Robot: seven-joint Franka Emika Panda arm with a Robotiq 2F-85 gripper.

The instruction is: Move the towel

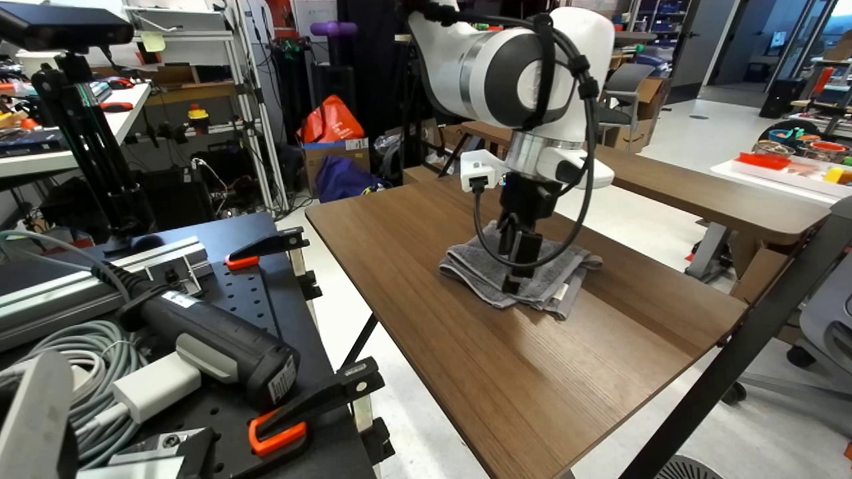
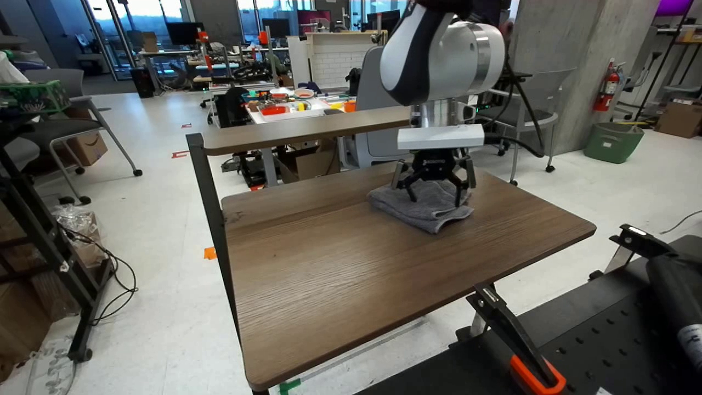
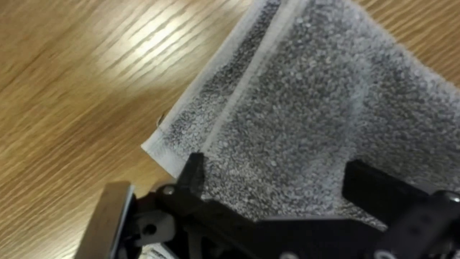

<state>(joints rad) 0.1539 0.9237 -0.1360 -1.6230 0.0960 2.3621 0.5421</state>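
A folded grey towel [image 1: 476,269] lies flat on the brown wooden table [image 1: 599,372]. It also shows in an exterior view [image 2: 419,216] and fills much of the wrist view [image 3: 294,108], with pale hemmed edges and one corner at the left. My gripper [image 2: 435,201] points straight down over the towel with its two black fingers spread wide. In the wrist view the gripper [image 3: 273,162] has towel surface between its fingertips, with nothing pinched. The fingertips are at or just above the cloth; I cannot tell whether they touch it.
A raised wooden shelf [image 2: 307,130] runs along one side of the table, with a dark metal post [image 2: 211,214] at its end. A black bench [image 1: 246,299] with clamps, cables and a dark handheld tool [image 1: 206,332] stands beside the table, across a gap.
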